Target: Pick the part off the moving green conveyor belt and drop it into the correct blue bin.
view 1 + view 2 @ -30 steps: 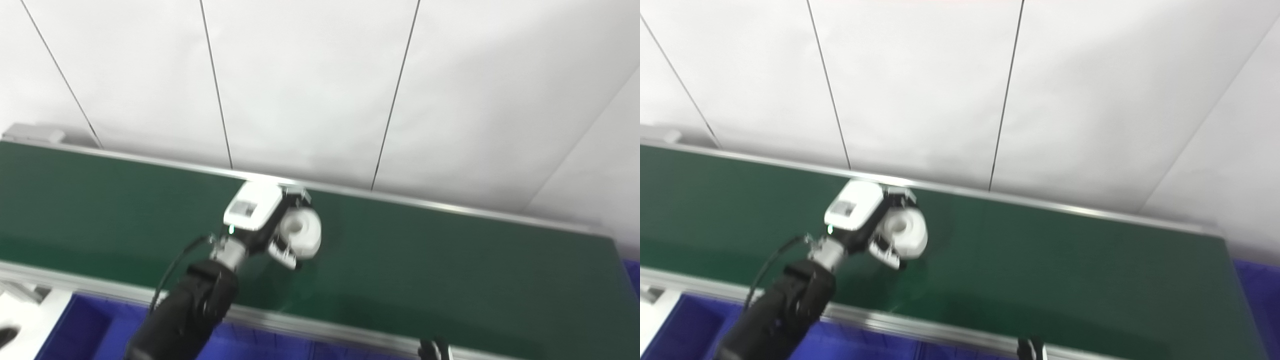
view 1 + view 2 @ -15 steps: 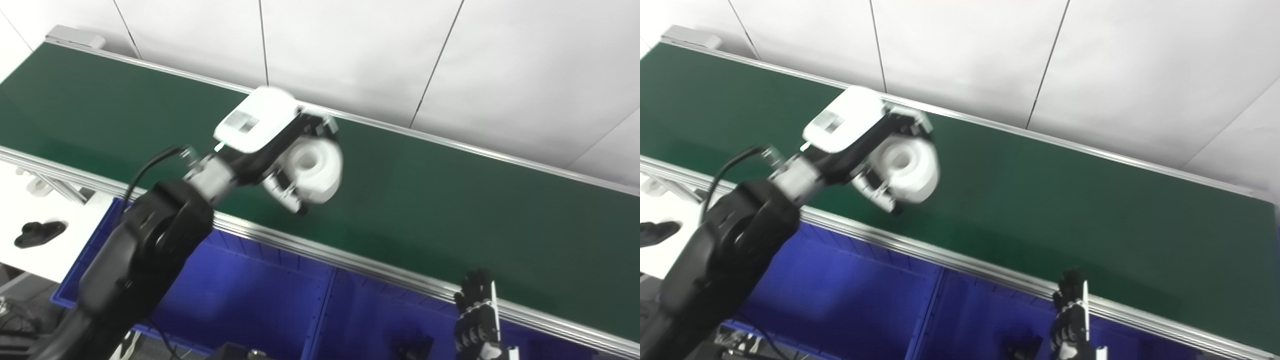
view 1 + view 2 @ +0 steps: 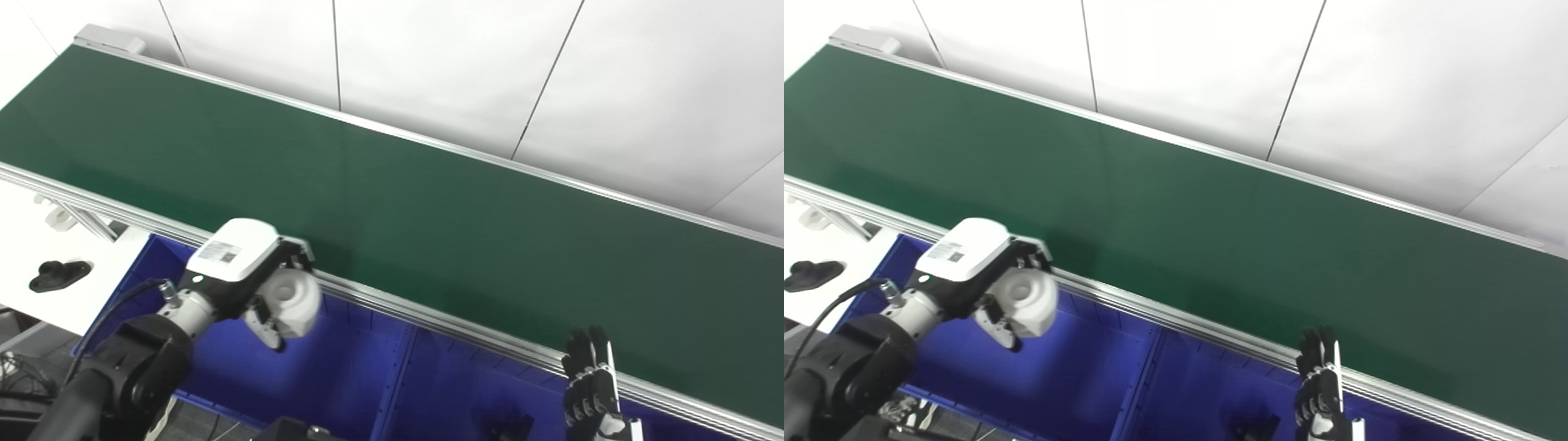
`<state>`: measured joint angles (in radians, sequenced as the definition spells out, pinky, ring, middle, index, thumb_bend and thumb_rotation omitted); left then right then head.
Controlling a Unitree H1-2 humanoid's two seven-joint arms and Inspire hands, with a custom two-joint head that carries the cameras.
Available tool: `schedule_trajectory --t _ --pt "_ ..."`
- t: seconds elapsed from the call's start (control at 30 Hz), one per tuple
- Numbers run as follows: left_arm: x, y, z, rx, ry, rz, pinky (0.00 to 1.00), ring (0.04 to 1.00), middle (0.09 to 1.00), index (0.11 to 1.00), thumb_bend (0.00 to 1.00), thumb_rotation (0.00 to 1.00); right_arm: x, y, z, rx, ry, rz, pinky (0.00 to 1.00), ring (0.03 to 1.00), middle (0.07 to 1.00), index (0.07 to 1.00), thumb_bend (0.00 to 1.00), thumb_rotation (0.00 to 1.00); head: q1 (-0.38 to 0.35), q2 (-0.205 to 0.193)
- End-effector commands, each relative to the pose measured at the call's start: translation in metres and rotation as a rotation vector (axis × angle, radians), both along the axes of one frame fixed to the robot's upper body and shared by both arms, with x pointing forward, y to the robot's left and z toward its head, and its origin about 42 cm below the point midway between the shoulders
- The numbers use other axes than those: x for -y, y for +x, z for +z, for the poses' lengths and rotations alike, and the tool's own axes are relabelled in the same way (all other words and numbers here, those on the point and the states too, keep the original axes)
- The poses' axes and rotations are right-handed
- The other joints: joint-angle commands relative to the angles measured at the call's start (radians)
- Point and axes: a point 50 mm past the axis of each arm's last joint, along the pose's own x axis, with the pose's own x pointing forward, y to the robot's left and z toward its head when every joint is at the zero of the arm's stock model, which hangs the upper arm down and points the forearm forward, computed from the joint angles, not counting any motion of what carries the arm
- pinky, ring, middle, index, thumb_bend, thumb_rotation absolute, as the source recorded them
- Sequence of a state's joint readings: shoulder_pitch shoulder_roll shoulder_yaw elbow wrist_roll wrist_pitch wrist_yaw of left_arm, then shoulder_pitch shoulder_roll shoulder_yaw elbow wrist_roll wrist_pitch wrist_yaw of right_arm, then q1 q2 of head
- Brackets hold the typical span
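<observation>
The long green conveyor belt (image 3: 429, 202) runs diagonally from upper left to lower right, with the white panelled wall (image 3: 441, 67) behind it. The blue plastic bins (image 3: 343, 373) sit before and below its near rail. The left hand (image 3: 257, 288) holds the white cylindrical part (image 3: 293, 300) above the left bin. The right hand (image 3: 591, 386) stands before the rail at lower right. A small black part (image 3: 58, 274) lies on the white counter (image 3: 37, 257) left of the bins.

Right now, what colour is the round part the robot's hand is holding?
White; the round part in the left hand shows best in the left eye view.

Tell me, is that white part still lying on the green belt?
No, the left hand holds the white part over the blue bin, off the belt.
</observation>
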<state>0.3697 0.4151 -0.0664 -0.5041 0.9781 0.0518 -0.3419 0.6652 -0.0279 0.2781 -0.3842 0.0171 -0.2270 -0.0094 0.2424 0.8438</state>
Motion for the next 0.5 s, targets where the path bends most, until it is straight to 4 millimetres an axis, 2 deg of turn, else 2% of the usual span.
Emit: schedule_trajectory --t 0.0,0.07,0.27,0.4,0.43,0.47 --pt "-0.010 0.005 -0.003 0.026 0.075 0.013 0.34 0.361 0.457 0.534 0.50 0.00 -0.001 0.002 0.002 0.030 -0.006 0.008 0.99 0.965 0.950 0.984 0.75 1.00 0.001 -0.004" --pt "-0.018 0.006 -0.016 -0.002 0.114 0.038 0.34 0.360 0.462 0.535 0.50 0.00 -0.002 0.004 0.000 0.031 -0.003 0.008 0.99 0.958 0.943 0.977 0.75 1.00 0.003 -0.009" --pt "-0.036 0.014 -0.052 -0.060 0.185 0.133 0.42 0.415 0.541 0.494 0.50 0.00 -0.001 0.008 -0.003 0.039 -0.001 0.022 0.99 0.958 0.943 0.977 0.75 1.00 -0.002 -0.016" --pt "-0.038 0.019 -0.058 -0.072 0.267 0.167 0.45 0.426 0.543 0.487 0.50 0.00 0.002 0.009 -0.004 0.032 -0.011 0.022 0.99 0.953 0.934 0.963 0.75 1.00 -0.006 -0.012" --pt "-0.037 0.020 -0.057 -0.074 0.289 0.167 0.48 0.503 0.531 0.482 0.51 0.00 0.002 0.009 -0.004 0.032 -0.009 0.021 0.99 0.952 0.933 0.959 0.75 1.00 -0.006 -0.011" --pt "-0.037 0.020 -0.057 -0.105 0.338 0.161 0.48 0.529 0.527 0.480 0.52 0.00 0.002 0.008 -0.004 0.031 -0.007 0.019 0.99 0.952 0.932 0.958 0.75 1.00 -0.006 -0.009"
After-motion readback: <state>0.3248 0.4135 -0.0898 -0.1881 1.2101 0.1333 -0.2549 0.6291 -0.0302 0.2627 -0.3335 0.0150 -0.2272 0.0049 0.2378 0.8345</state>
